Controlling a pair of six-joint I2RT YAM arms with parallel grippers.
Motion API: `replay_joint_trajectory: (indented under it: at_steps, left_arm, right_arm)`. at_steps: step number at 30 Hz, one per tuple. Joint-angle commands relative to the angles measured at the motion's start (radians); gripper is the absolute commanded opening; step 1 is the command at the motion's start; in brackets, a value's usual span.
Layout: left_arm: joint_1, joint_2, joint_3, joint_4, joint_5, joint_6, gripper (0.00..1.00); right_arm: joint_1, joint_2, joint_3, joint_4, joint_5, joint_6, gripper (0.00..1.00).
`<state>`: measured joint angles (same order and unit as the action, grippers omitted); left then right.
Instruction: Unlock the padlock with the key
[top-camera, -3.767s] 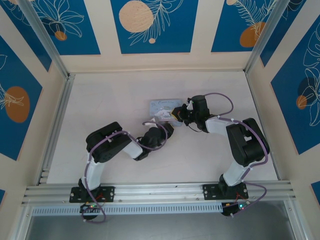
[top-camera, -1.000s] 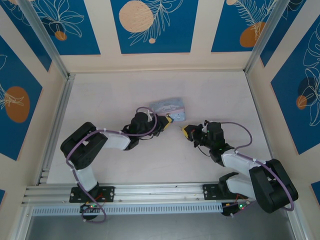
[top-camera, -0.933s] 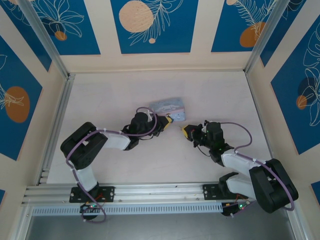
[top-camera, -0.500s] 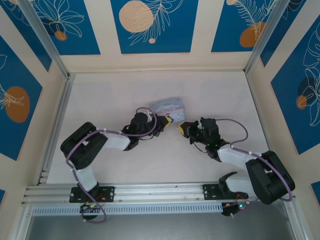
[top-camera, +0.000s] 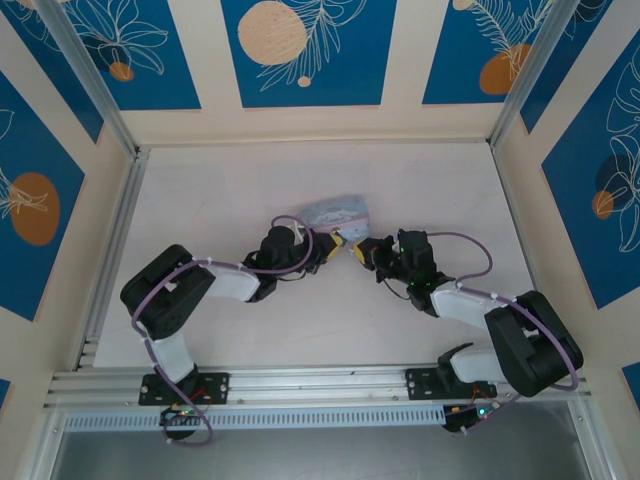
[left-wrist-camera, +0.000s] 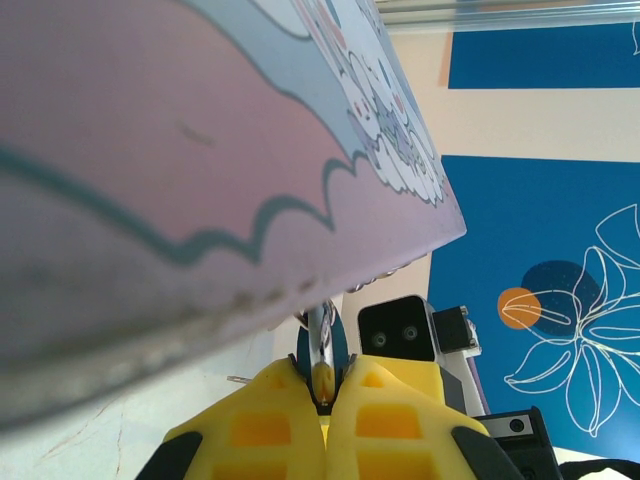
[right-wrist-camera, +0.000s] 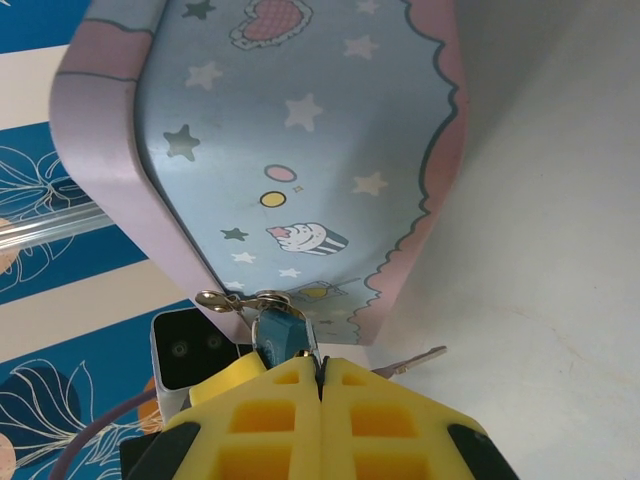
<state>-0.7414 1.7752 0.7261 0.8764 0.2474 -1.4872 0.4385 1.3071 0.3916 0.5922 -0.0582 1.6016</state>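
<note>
The small dark blue padlock (left-wrist-camera: 327, 345) hangs from the clasp on the front of the light-blue tin (top-camera: 335, 212). My left gripper (left-wrist-camera: 322, 376) is shut on the padlock's body. In the top view the left gripper (top-camera: 338, 242) sits at the tin's near edge. My right gripper (right-wrist-camera: 320, 368) is shut, its tips a little short of the padlock (right-wrist-camera: 280, 335). In the top view the right gripper (top-camera: 362, 250) faces the left one, tip to tip. The thin key (right-wrist-camera: 412, 361) juts out at finger height, just right of the right fingers. I cannot tell whether anything is pinched between those fingers.
The tin (right-wrist-camera: 300, 130) stands tilted in the middle of the white table (top-camera: 200, 190), its lid (left-wrist-camera: 200, 150) close above my left fingers. Aluminium rails (top-camera: 110, 250) and patterned blue walls enclose the table.
My right gripper has moved a little toward the near side of the table, and now faces the left gripper. The left arm has moved up and the tin has tilted.
</note>
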Motion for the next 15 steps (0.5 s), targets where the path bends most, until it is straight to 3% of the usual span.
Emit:
replay_joint_trajectory:
  at_steps: [1, 15]
  left_arm:
    - [0.009, -0.034, -0.008, 0.056, 0.013, -0.009, 0.0]
    - [0.008, -0.029, -0.006, 0.052, 0.015, -0.007, 0.0]
  right_arm:
    - [0.008, 0.012, 0.026, 0.029, 0.011, 0.005, 0.0]
    - [0.017, 0.027, 0.04, 0.044, 0.003, 0.006, 0.0]
